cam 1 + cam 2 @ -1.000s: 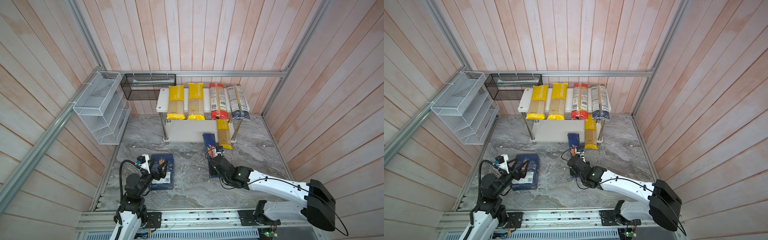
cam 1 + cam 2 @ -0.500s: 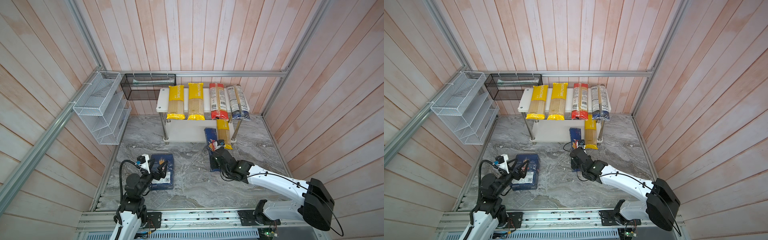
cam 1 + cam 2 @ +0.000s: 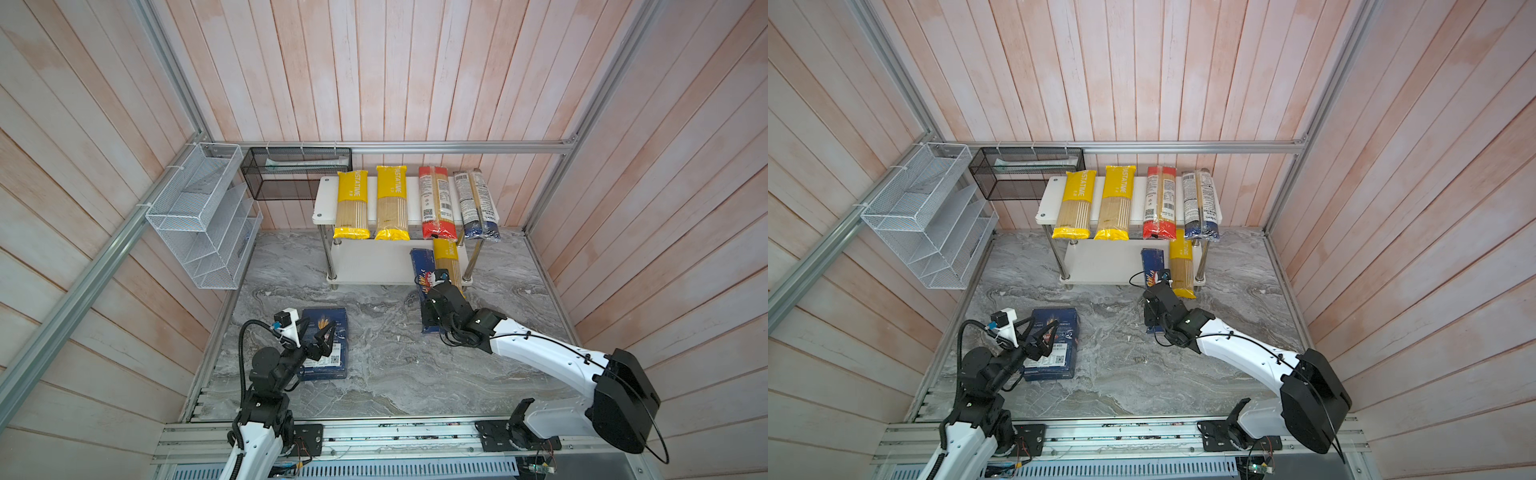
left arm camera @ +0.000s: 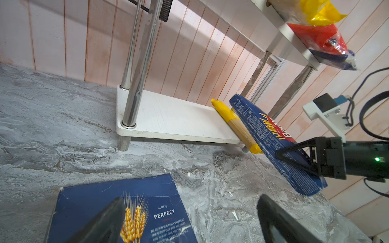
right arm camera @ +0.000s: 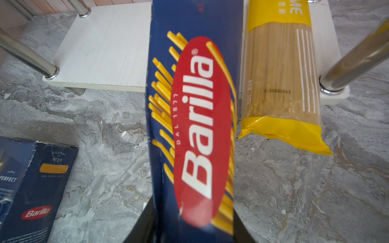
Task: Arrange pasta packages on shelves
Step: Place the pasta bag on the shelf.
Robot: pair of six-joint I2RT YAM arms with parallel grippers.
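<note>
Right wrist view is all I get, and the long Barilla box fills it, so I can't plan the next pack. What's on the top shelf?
Observer: Four packs lie side by side across the top shelf: a yellow bag, another yellow bag, a red-ended bag and a dark-blue-ended bag.
Operator: Is the left hand busy?
Observer: No. The left hand is open and empty, over the wide Barilla box lying flat on the table.
</note>
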